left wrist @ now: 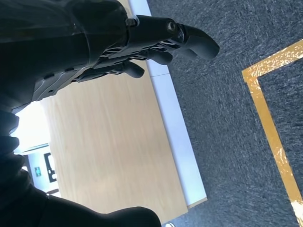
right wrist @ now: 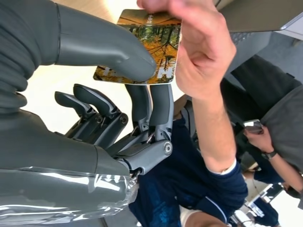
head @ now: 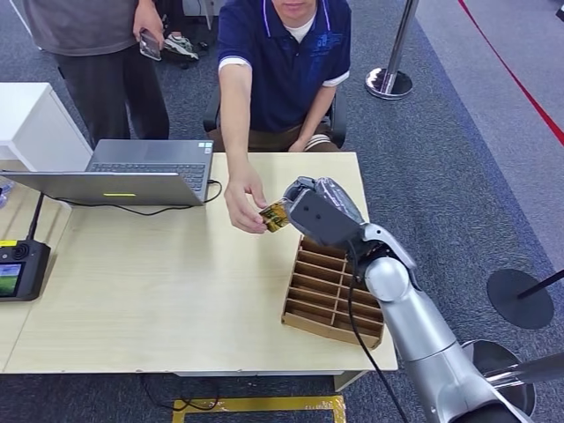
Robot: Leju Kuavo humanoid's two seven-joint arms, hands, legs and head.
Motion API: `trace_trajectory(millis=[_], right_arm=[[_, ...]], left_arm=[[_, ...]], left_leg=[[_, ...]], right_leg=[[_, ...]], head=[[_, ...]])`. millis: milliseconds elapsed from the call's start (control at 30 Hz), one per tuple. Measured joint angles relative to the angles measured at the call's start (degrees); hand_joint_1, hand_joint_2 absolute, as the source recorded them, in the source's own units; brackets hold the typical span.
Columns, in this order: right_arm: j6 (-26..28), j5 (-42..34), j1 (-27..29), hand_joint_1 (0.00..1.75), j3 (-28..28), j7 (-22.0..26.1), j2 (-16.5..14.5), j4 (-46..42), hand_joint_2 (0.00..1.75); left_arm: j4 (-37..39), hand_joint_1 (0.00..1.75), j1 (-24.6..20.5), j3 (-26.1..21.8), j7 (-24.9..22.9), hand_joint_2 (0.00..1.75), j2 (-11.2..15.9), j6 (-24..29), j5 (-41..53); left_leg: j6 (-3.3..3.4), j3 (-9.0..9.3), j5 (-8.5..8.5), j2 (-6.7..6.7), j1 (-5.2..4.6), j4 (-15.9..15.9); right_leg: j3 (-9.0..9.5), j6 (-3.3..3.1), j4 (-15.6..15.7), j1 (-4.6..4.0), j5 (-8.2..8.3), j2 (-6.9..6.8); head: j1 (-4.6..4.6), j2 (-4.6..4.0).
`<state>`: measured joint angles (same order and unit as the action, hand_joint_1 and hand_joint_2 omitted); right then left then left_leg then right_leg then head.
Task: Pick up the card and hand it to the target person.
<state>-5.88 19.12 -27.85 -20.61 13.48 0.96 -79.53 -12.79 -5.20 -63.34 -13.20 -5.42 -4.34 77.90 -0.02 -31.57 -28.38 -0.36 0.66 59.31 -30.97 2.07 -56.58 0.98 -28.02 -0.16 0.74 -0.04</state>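
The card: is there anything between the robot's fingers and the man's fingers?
Only the card. In the right wrist view, the right hand pinches one end and the person's hand grips the other.

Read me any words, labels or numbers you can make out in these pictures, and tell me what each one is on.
None can be read for certain.
Card, pinched by the right hand and the person's hand: pale marks at its edges, too blurred.
Dark blue shirt: faint chest print, too small.
Handheld controller: screen and yellow label, illegible.
Laptop: key legends too small.
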Motion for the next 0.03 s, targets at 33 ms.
trace_trajectory(millis=[33], right_arm=[[0.0, 0.0, 0.0, 1.75, 0.0, 0.0, -0.1, 0.1, 1.75]], left_arm=[[0.0, 0.0, 0.0, 0.0, 0.0, 1.75, 0.0, 0.0, 0.0]], left_leg=[[0.0, 0.0, 0.0, 0.0, 0.0, 0.0]], right_leg=[[0.0, 0.0, 0.0, 0.0, 0.0, 0.0]], head=[[0.01, 0.0]])
